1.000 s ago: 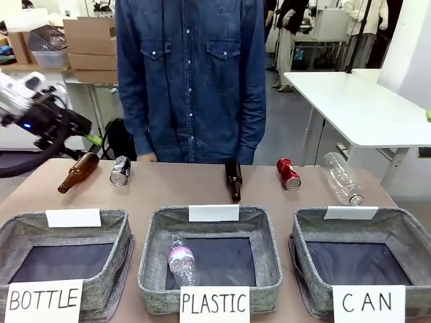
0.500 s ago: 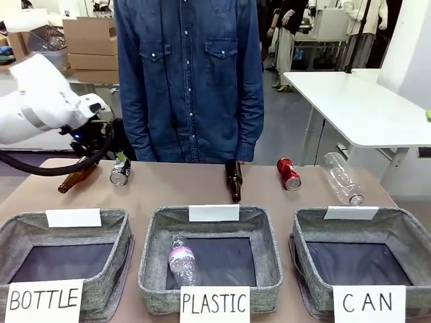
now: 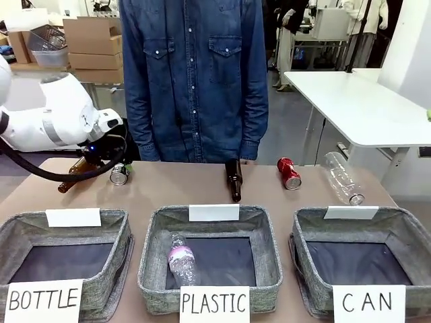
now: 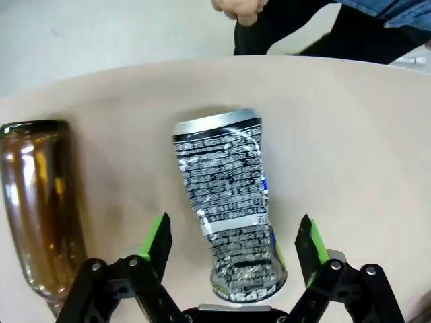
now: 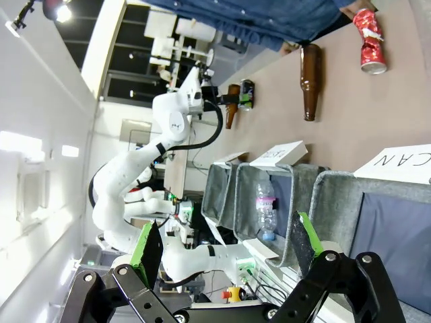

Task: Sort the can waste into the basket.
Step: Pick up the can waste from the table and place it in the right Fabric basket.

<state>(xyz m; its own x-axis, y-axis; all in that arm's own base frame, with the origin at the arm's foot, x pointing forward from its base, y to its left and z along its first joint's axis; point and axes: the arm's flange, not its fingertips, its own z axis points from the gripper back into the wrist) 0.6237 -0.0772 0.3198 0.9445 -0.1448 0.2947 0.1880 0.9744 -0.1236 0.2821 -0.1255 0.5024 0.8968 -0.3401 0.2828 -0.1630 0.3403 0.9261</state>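
Grey basket marked CAN [image 3: 397, 219], front view: sits at 5 o'clock on the table [image 3: 175, 192], dark floor bare, so neither can is sorted yet
Black can [image 3: 120, 176], front view: lies on its side at 10 o'clock on the table, just beside a brown bottle [image 3: 74, 173], with the left gripper [image 3: 120, 168] down at it
Red can [image 3: 289, 173], front view: lies at 1 o'clock on the table, untouched, well apart from the left arm
Plastic basket [image 3: 151, 256], front view: at 6 o'clock, holds one clear bottle [image 3: 180, 261]
Left gripper [image 4: 234, 229], left wrist view: released, one finger at 9 o'clock and one at 3 o'clock of the black can [image 4: 229, 188], a strip of table showing on each side, so nothing is grasped yet
Black can, left wrist view: flat on the table, far end toward 12 o'clock, near end between the fingers, brown bottle [image 4: 40, 202] at its 9 o'clock
Right gripper [image 5: 227, 232], right wrist view: released, fingers wide apart with nothing between them, near the grey basket marked CAN [image 5: 337, 188]
Red can [image 5: 367, 40], right wrist view: on the table toward 1 o'clock of the picture
Progress: judged barely begun; the first pick is lined up but not closed, and both cans are left to lift, carry and drop into the basket
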